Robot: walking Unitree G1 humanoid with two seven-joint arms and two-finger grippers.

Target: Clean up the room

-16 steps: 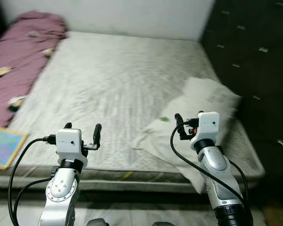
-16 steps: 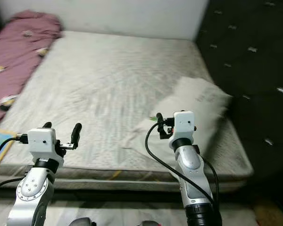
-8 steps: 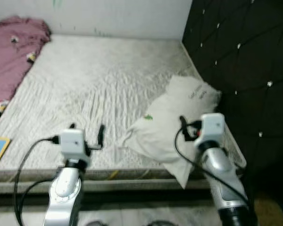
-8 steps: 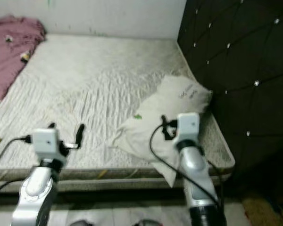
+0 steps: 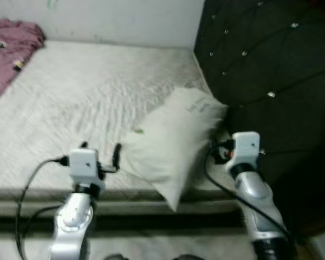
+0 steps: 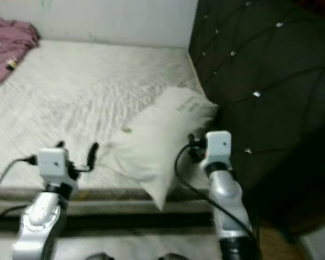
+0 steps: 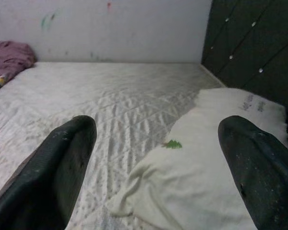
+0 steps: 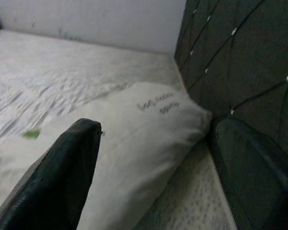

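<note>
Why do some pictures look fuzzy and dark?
Eye views: soft all over, the pillow smeared, the headboard almost black. Left wrist view: sharper, mattress stitching clear. Right wrist view: dimmer, near mattress streaky, pillow writing readable.

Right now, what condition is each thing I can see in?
Pillow: askew by the headboard, one corner hanging over the mattress edge.
Mattress: bare, wrinkled.
Pink blanket: crumpled at the far corner.
Left gripper: jaws open, empty.
Right gripper: jaws open, empty, facing the pillow.
</note>
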